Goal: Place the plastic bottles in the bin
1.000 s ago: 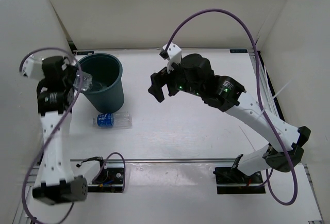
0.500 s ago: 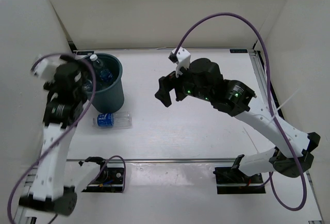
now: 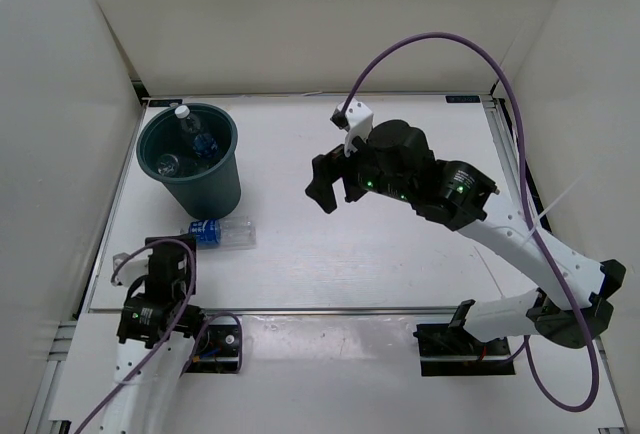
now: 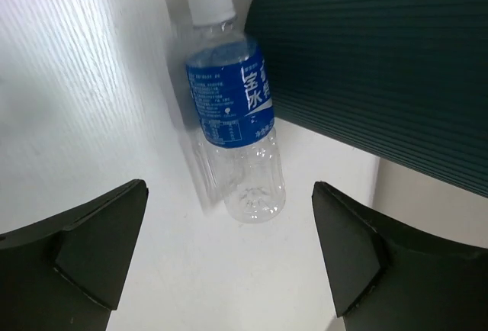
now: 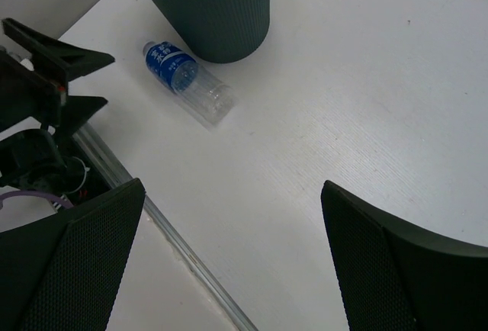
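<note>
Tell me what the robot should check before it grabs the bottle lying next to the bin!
1. The left gripper is open and empty: ok.
2. The blue-label bottle lies flat on the table, right ahead of the left gripper: ok.
3. The right gripper is open, empty and well away from that bottle: ok.
4. The bin stands upright, with room above the bottles inside: ok.
5. The blue-label bottle is clear of the bin's wall: cannot tell.

The bottle (image 4: 232, 117) is clear, glossy plastic — smooth. The bin (image 4: 381, 64) is matt dark plastic, finely ribbed outside. The worktop (image 5: 381, 102) is white, matt — faintly wood-grained.
</note>
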